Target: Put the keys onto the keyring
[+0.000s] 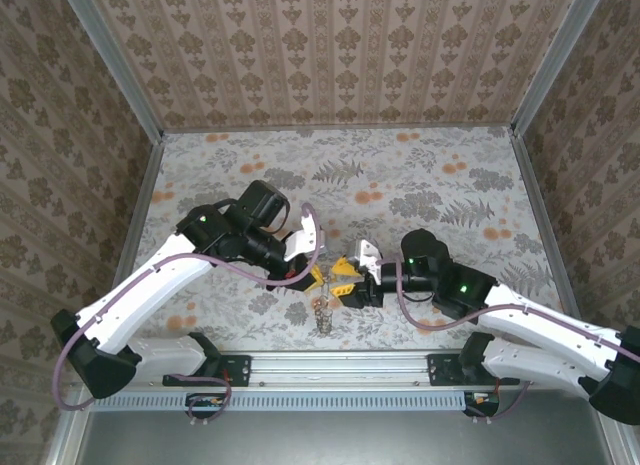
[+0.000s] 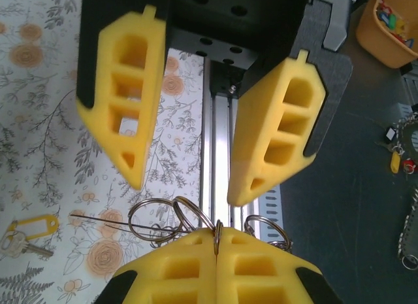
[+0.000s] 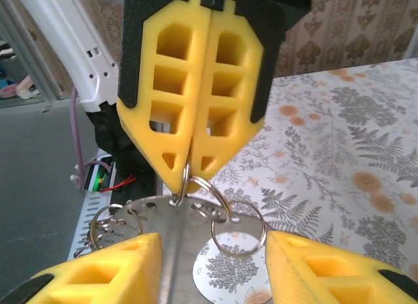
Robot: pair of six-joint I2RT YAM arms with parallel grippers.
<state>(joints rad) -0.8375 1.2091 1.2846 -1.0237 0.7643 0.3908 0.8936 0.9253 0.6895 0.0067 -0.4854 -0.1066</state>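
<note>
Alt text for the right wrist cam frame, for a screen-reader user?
The left gripper, shut, pinches a silver keyring on the top edge of a flat grey metal piece that carries several more rings. The right gripper has its yellow pads apart at the bottom corners, flanking that piece, with the fern-patterned table behind.

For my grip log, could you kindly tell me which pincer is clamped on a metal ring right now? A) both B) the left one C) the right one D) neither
B: the left pincer has its yellow pads pressed together on a metal ring, while the right pincer has its jaws apart.
</note>
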